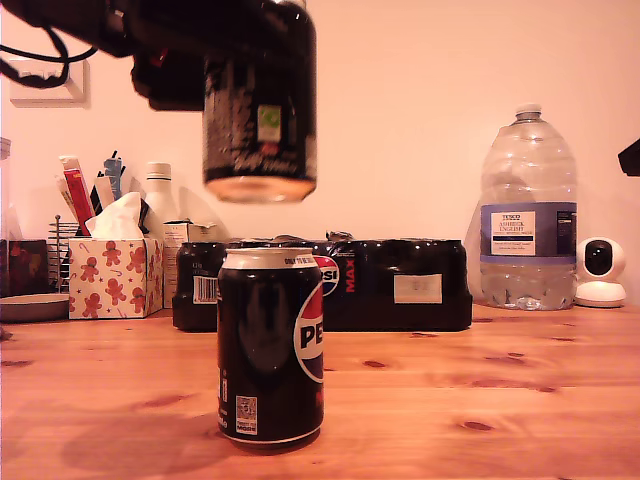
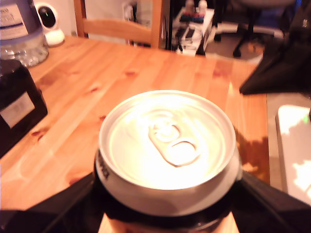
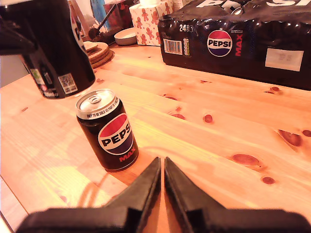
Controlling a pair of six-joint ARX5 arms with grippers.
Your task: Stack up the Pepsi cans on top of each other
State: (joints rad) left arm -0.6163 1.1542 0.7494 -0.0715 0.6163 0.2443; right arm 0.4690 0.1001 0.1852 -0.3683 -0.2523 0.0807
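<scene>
My first pincer (image 2: 167,213) gripped one Pepsi can (image 1: 260,100) by its sides and held it upright in the air, clear of the wooden tabletop (image 1: 500,400), above and a touch toward 11 o'clock of the other Pepsi can (image 1: 271,345) in the exterior view. That second can stood upright on the tabletop, with the shrink-wrapped Pepsi Max multipack (image 1: 400,285) behind it toward 1 o'clock. My second pincer (image 3: 162,182) held nothing, its jaws nearly together, near the standing can but apart from it.
</scene>
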